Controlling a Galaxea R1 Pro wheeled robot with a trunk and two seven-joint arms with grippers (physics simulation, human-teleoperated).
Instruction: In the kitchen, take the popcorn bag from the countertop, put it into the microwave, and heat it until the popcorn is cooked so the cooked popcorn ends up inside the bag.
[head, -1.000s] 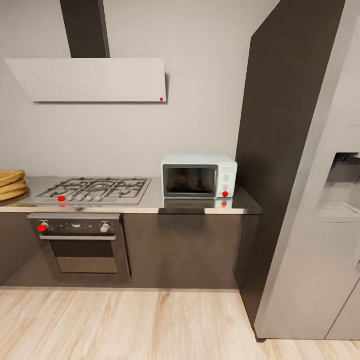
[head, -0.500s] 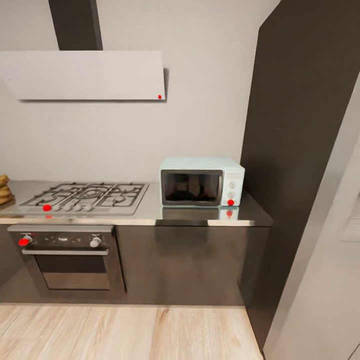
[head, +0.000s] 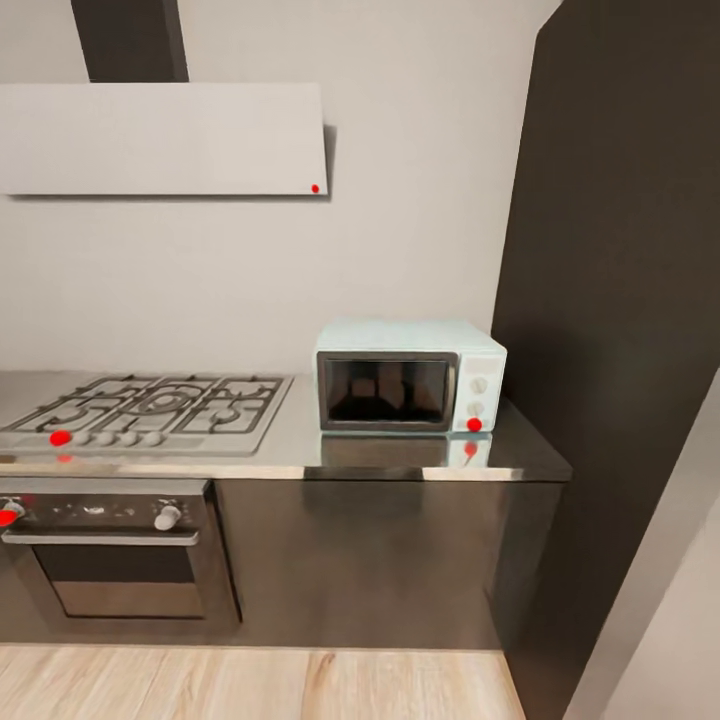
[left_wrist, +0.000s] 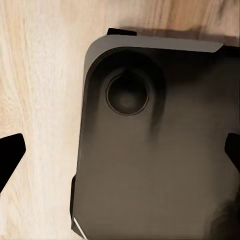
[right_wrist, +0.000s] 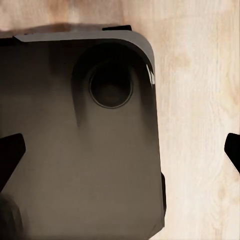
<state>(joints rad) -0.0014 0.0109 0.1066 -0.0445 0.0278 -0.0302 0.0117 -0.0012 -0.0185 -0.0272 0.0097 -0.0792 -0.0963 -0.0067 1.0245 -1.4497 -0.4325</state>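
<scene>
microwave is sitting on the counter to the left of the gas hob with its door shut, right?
Not quite. In the head view the microwave sits on the counter to the right of the gas hob, not the left, next to the tall dark cabinet. The rest holds: it is on the counter and its door is shut.

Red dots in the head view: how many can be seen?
6. One on the hood, one on the microwave with its reflection on the countertop, one on the hob with a faint reflection below, one on the oven at the picture's edge. More may lie outside the picture.
</scene>
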